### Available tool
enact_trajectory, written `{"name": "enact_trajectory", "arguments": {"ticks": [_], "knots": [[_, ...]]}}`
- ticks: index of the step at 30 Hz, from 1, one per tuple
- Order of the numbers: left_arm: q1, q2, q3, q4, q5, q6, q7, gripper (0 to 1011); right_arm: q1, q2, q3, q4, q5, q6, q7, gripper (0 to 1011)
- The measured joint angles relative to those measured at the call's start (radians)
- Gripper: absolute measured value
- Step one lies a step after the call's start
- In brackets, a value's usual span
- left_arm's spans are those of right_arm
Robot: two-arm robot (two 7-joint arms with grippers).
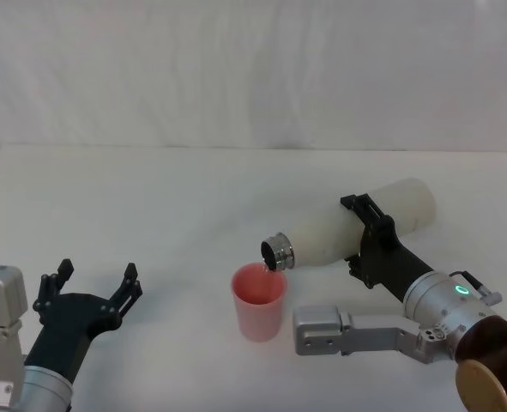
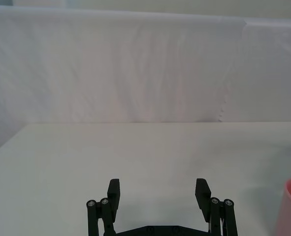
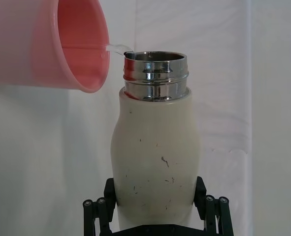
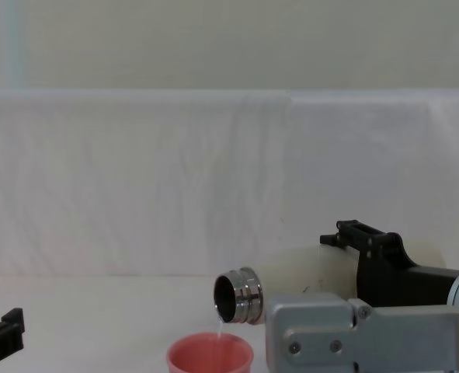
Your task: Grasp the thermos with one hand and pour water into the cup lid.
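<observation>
Right now my right gripper point(image 1: 369, 240) clamps the thermos point(image 1: 356, 227), tipped nearly level, mouth directly over the cup lid point(image 1: 258, 302), water trickling in; my left gripper point(image 1: 94, 287) idles open beside the cup lid.

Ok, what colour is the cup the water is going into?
Salmon pink, inside and out. The cup shows best in the right wrist view, beside the bottle neck.

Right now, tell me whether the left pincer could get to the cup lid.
Probably yes. The left pincer hangs open over bare table, with nothing between it and the cup lid. But the thermos, held by the right pincer, is pouring over the rim.
</observation>
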Motion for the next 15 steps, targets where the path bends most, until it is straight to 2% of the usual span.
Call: {"name": "enact_trajectory", "arguments": {"ticks": [15], "knots": [[0.0,0.0,0.0,0.0,0.0,0.0,0.0,1001,0.005,0.003,-0.002,0.0,-0.002,0.0,0.006,957]]}}
